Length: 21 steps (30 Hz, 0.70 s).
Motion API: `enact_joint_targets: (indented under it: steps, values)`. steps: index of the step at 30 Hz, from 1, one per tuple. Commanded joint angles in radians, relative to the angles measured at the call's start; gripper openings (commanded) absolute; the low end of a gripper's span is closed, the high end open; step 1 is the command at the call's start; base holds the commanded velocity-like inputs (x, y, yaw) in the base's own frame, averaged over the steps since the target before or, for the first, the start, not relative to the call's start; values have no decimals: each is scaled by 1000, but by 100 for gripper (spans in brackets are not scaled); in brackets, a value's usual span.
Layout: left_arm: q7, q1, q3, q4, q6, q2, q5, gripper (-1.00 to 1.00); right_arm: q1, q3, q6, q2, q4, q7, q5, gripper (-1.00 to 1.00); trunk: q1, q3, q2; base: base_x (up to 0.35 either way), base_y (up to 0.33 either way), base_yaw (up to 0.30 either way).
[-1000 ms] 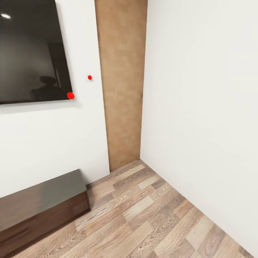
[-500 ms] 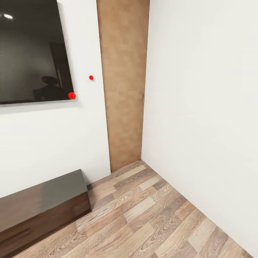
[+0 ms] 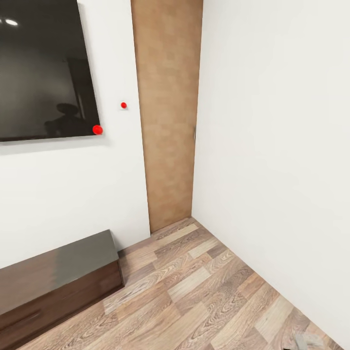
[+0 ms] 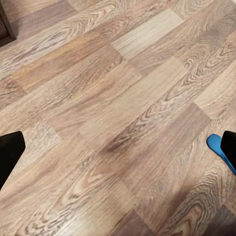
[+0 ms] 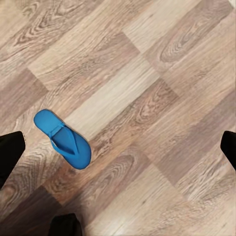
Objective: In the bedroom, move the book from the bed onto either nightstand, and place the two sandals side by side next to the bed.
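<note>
**Sandal under the right jaws, nothing gripped yet**

Step in hand, as I read it: the sandal fetch. Bed, book and nightstand aren't in front of you.

- Right gripper (image 5: 118, 147): jaws spread wide, dark fingertips (image 5: 11, 150) at opposite edges of the wrist view, nothing gripped between them. One blue sandal (image 5: 63, 139) lies flat on the planks, strap side up, inside the jaw span but well off toward one fingertip, not centred. It sits diagonal to the line between the jaws.
- Left gripper (image 4: 118, 152): jaws also wide apart and empty. A blue sliver, the end of the same sandal (image 4: 220, 149), peeks out just beside one fingertip, partly hidden by it.
- Head camera faces a room corner: brown door (image 3: 167, 112), white wall, black wall screen (image 3: 43, 68), long dark cabinet (image 3: 53, 277). Looks more like the dresser than a nightstand.

Next move, my call: shift the right jaws sideways until the sandal sits mid-gap, rotate the wrist to straddle its narrow width, then descend. It's thin and flat on the floor, so expect the fingertips to scrape planks; go slow. Tilt the head down so you can see the arms.
</note>
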<state>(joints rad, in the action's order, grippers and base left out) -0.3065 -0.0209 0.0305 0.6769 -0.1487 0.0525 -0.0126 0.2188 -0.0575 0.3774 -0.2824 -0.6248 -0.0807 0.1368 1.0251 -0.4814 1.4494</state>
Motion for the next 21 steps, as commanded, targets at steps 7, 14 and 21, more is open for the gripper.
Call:
enact_joint_targets:
  steps: [7,14,21]
  values:
    - [-8,-1,3,0,-2,0,-1,100,5,43,172,4,-82,-2,4,100,0,-1,1,0,0,0]
    - [-7,-1,3,0,-1,0,-1,100,5,231,224,5,-98,-5,2,100,0,-1,1,0,0,0]
    - [-6,-1,3,1,1,0,-1,100,5,260,231,94,-98,-3,-57,100,8,-7,15,0,0,0]
